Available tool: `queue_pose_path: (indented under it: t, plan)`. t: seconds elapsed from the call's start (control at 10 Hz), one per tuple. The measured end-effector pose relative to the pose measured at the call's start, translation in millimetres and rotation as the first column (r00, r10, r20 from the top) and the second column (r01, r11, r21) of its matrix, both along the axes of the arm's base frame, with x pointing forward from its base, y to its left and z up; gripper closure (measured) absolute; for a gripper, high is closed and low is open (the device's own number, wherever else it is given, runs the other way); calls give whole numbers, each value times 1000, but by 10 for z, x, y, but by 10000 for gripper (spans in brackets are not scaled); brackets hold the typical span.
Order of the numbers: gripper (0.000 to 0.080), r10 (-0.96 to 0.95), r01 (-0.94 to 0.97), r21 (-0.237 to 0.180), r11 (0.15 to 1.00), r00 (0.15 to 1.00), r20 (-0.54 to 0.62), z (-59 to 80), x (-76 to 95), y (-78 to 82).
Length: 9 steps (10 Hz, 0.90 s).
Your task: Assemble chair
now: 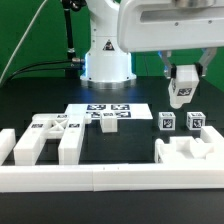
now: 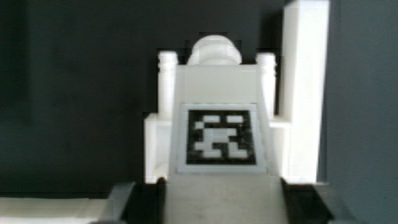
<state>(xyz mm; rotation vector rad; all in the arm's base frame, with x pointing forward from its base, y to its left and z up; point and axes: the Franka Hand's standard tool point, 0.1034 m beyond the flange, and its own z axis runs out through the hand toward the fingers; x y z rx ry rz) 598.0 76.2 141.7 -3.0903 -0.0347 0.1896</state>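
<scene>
Bright, even overhead light. Glare bleaches the arm's base point(image 1: 105, 60) at 12 o'clock; faint shadows underlie white parts point(image 1: 68, 148) on the black table point(image 1: 140, 140). The wrist view's tagged white part point(image 2: 217, 120) is blurred.

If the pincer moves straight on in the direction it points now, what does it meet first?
The pincer, pointing down, grips a white tagged part. That part would probably reach the black table between two small cubes, though depth is unclear.
</scene>
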Motion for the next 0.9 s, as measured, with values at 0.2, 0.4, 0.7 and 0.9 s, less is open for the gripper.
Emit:
queue_pose_path:
  t: [0.2,0.4,0.7,0.9]
  plan:
    - [512,2,-2,0,1000,986,164,25,200,35]
    - [512,112,-101,-52,994,932,343,34,325,188]
    - [512,106,-103,-34,994,847,520,63,472,141]
    - [512,105,-103,-34,994,850,516,57,467,141]
